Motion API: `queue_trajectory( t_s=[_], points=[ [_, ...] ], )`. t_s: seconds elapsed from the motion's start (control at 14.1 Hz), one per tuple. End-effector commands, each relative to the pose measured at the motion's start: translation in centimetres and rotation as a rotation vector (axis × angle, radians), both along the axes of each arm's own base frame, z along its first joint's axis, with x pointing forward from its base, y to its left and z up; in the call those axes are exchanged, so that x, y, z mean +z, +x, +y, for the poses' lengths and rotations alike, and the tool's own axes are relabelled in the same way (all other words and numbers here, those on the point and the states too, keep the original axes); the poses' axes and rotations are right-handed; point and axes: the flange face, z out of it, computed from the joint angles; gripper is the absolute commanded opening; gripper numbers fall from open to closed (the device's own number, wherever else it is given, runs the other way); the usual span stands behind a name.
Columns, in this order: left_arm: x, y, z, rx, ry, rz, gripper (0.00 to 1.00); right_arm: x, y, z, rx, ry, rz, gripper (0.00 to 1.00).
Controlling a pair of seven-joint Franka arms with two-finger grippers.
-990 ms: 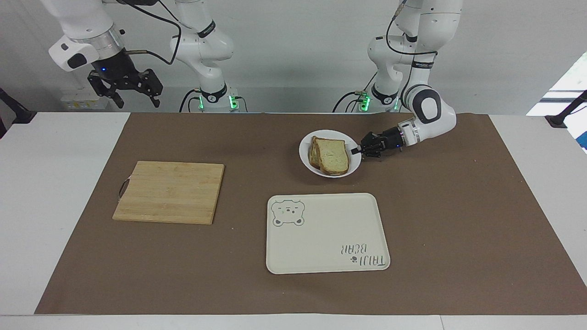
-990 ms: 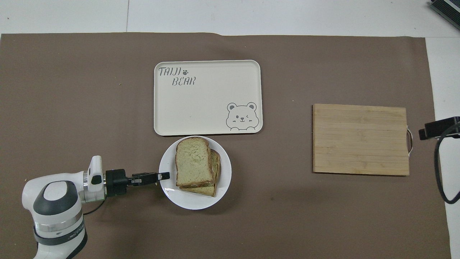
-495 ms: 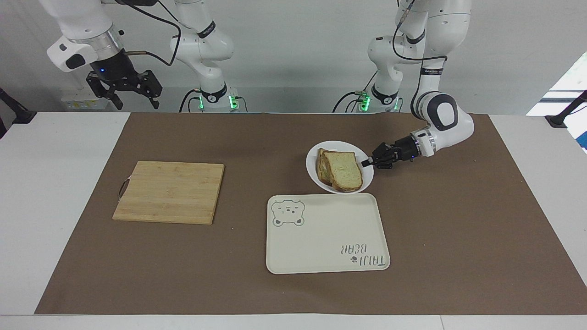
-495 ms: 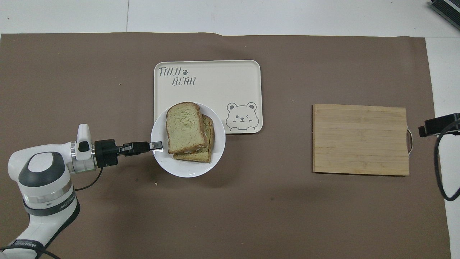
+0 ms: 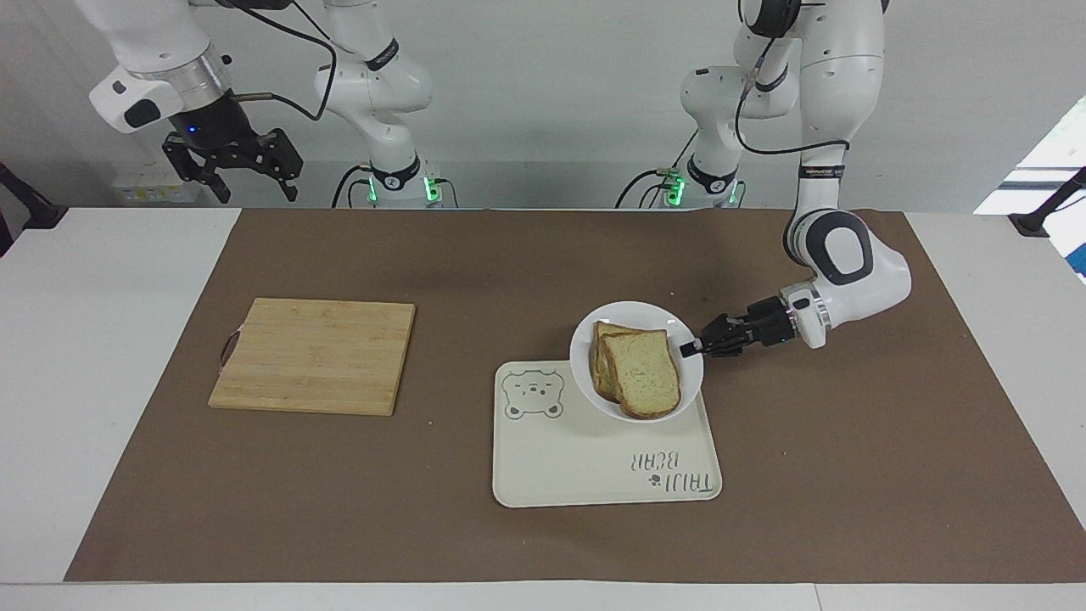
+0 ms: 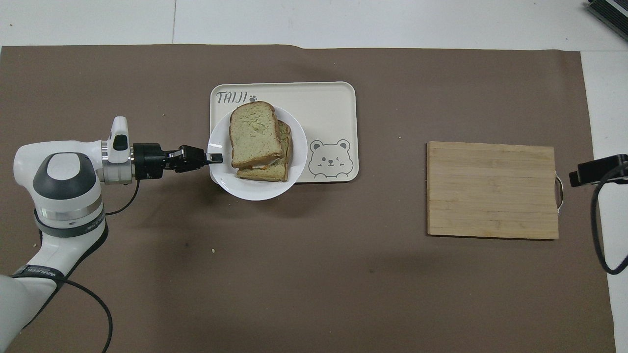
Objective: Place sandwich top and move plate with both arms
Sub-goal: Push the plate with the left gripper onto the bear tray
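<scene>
The right gripper (image 5: 246, 182) waits up in the air over the right arm's end of the bench (image 5: 110, 339), and its fingers (image 5: 222, 188) are spread wide with nothing in them, just as they were a second ago. The wooden cutting board (image 5: 314, 355) lies flat on the brown mat (image 5: 339, 509) and has not moved. The cream tray (image 5: 594, 462) with the bear drawing has stayed where it was too. The plate (image 5: 585, 335) has changed the most: a second ago it was held up above the mat, nearer to the robots than the tray, and now it is lifted over the tray's corner beside the bear. It covers part of the tray's writing in the overhead view. The sandwich top (image 5: 645, 372) lies on the lower bread on the plate and has travelled along with it. The left gripper (image 5: 689, 348) pinches the plate's rim at the side toward the left arm's end, with its fingers pressed tight on it. The left arm has stretched farther out over the mat than before.
</scene>
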Motion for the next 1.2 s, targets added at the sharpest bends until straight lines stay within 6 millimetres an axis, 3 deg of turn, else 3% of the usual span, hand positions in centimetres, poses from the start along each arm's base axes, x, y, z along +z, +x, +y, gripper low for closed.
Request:
queue_trajectory(
  t_s=[0.0,0.49,0.78,1.13],
  points=[
    [0.9,3.1,-2.7,-0.053,-0.016,-0.025,0.00,0.3,0.2,0.0,0.016,0.017,-0.002,1.00],
    [0.1,7.6,-3.5,-0.053,0.004,-0.067,0.00,0.3,0.2,0.0,0.016,0.017,-0.002,1.00],
    [-0.6,7.8,-3.9,-0.053,0.035,-0.075,0.00,0.3,0.2,0.0,0.016,0.017,-0.002,1.00],
    [-0.6,7.2,-7.1,-0.075,0.058,-0.089,0.00,0.3,0.2,0.0,0.016,0.017,-0.002,1.00]
  ],
)
